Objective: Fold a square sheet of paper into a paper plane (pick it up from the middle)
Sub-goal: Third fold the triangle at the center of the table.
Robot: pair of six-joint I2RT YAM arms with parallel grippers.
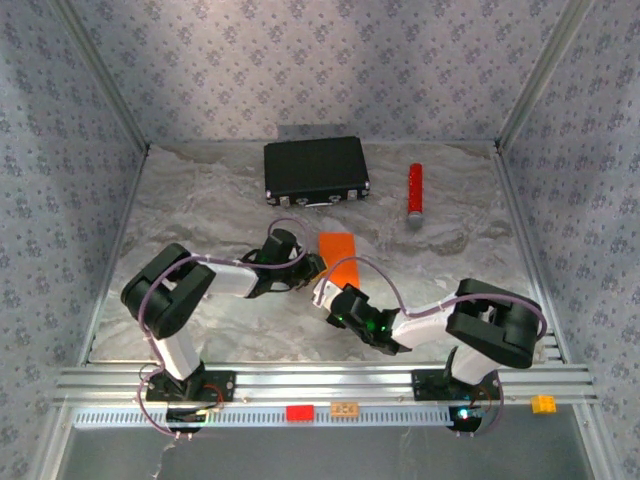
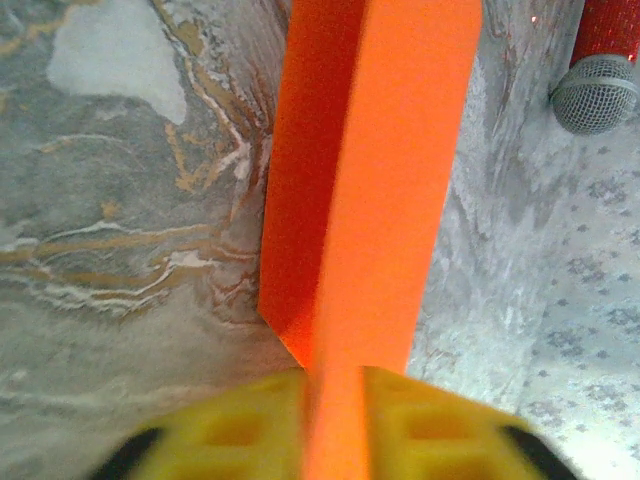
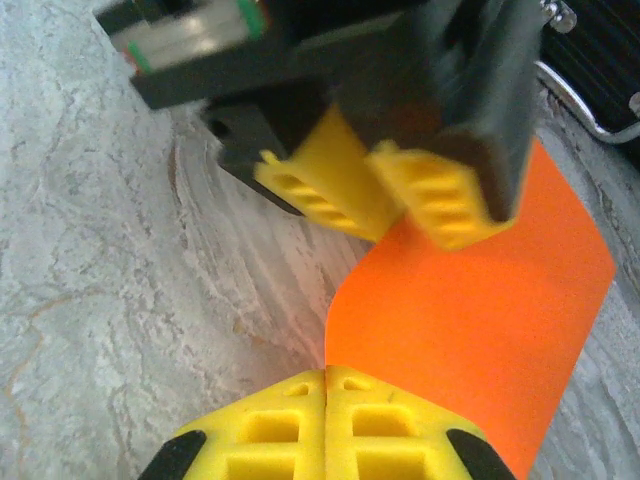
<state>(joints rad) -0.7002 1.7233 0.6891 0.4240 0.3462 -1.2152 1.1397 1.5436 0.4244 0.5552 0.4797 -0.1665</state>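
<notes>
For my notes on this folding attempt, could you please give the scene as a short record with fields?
paper: orange sheet, creased lengthwise, mid-table
left gripper: sheet runs between its fingers; grip unclear
right gripper: shut on the sheet's edge
far side: black case, red cylinder, both apart from the sheet

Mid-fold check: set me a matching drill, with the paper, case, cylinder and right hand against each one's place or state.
1 paper
2 case
3 cylinder
4 right hand

A far right, lying down
B fingers closed together
C far centre, lying flat
D middle, folded over

Pairs: 1-D, 2-C, 3-A, 4-B
</notes>
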